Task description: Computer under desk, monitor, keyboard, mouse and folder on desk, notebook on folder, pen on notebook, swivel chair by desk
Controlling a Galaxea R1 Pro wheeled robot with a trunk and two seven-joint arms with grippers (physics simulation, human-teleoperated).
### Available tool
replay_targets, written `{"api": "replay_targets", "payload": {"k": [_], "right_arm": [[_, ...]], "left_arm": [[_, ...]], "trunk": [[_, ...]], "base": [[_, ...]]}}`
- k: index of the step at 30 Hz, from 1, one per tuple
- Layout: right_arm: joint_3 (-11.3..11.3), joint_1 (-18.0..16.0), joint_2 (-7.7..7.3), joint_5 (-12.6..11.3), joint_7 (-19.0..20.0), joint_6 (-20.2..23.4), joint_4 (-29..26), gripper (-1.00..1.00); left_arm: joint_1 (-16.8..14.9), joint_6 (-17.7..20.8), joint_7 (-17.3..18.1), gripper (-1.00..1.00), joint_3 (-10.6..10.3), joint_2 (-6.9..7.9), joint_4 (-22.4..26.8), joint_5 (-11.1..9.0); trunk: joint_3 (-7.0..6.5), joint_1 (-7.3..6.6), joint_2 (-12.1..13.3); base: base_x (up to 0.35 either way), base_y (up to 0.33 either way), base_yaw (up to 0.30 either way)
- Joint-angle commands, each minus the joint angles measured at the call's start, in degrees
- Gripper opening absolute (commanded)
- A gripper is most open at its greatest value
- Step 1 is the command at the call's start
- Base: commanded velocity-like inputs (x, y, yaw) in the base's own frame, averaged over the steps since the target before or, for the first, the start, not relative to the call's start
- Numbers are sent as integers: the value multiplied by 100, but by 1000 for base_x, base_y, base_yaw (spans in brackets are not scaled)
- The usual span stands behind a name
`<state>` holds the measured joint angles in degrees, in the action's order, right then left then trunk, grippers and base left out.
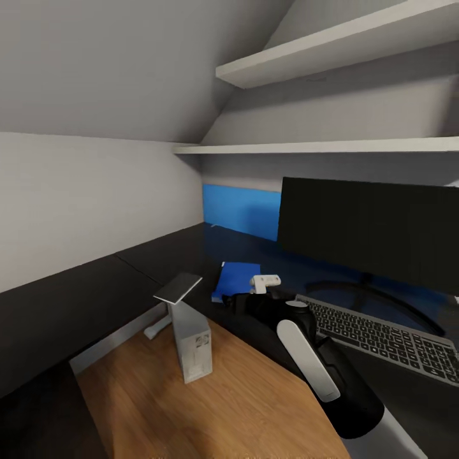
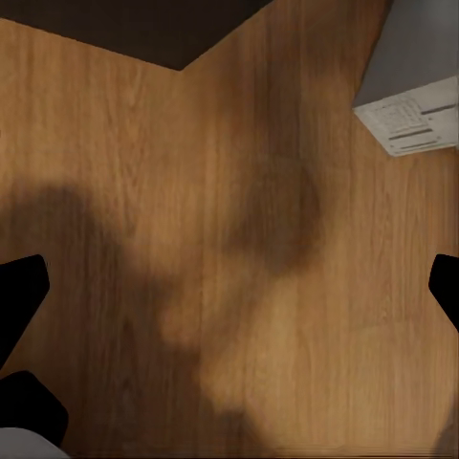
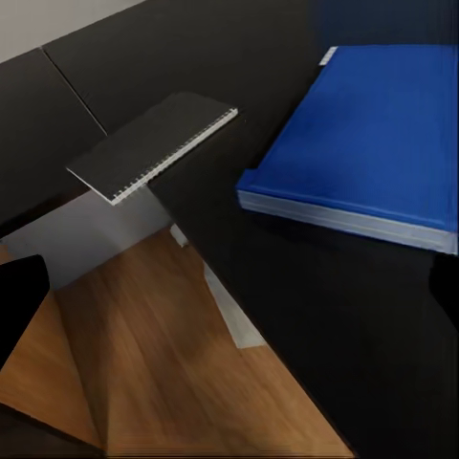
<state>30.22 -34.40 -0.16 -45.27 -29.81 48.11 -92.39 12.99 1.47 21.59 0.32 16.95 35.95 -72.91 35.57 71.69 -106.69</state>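
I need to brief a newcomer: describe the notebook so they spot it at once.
Find the black desk and the grey computer on the floor in its inner corner. The notebook lies on the desk above that tower. Unlike the blue folder, it is dark with spiral binding.

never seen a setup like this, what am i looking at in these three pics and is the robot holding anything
These are simulator renders from a wheeled robot with two arms. The large picture comes from a camera on its head, looking down over a glossy black desk. On the desk stand a wide black monitor, a keyboard in front of it, and a flat blue folder. The dark arm with a white stripe is the robot's right arm, reaching toward the folder.

On the wood floor stands a small grey computer, with a dark spiral-bound notebook lying on the desk's edge above it.

The other two pictures come from cameras near each gripper. The right wrist view shows the folder and notebook up close. The left wrist view looks down at the floor and a corner of the computer. Both grippers look open, holding nothing.
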Motion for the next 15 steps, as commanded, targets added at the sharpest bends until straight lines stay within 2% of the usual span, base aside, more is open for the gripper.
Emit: {"api": "replay_targets", "payload": {"k": [1,8,12,15], "right_arm": [[9,-6,-2,-52,-58,5,-6,100],[9,-5,-2,-52,-48,1,-2,100],[10,-5,-2,-54,-36,3,-5,100],[12,-2,-3,-57,-31,6,-6,100]], "left_arm": [[3,20,13,100,3,1,9,-41],[-71,27,27,100,3,-67,131,-37],[-326,98,49,100,5,-149,369,-55],[-462,303,51,100,15,-170,737,-79]], "trunk": [[5,-2,-3],[5,-2,-3],[5,-2,-3],[5,-2,-3]], "base": [[-202,-214,-7],[-125,-130,-54],[-27,-28,-24],[-12,-13,-11]]}}
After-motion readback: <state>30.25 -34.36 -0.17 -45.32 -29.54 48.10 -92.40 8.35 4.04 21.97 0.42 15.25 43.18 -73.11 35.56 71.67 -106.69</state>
